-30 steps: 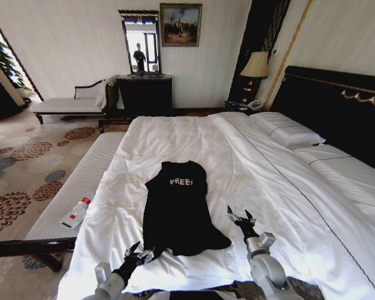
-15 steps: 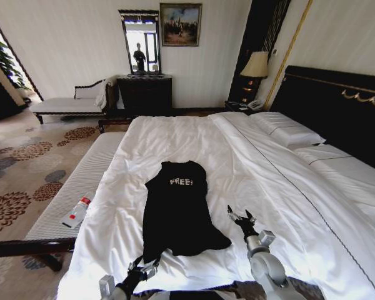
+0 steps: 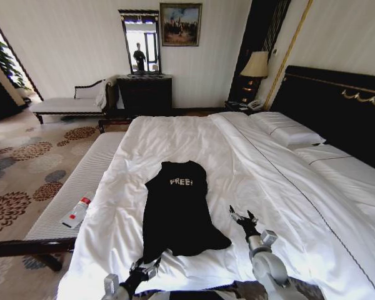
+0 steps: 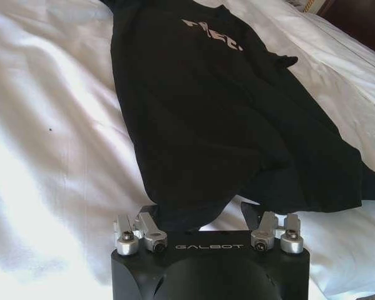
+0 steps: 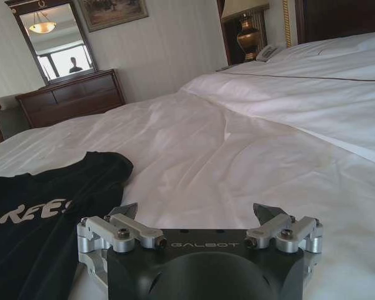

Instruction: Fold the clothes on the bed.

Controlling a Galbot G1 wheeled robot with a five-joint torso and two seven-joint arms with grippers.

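The black T-shirt (image 3: 177, 209) is observed lying flat on the white bed (image 3: 287, 194), lettering side up, its hem towards the robot and its sleeves already tucked in so that a narrow panel is formed. No lengthwise fold is yet seen.

The left tool (image 3: 144, 270) is found at the near left corner of the hem, lower and closer to the robot than a second ago, when it sat higher beside that corner. In the left wrist view its fingers (image 4: 142, 225) are spread wide, with the hem edge of the T-shirt (image 4: 225, 119) lying just between and beyond them; no cloth is pinched. The retreat is judged to be a re-alignment for a grasp at the hem rather than a release.

The right tool (image 3: 243, 218) is held just beside the right hem corner, on bare sheet, barely shifted over the same interval. Its fingers (image 5: 274, 220) are likewise spread wide and hold nothing.

A bench (image 3: 81, 187) runs alongside the bed.
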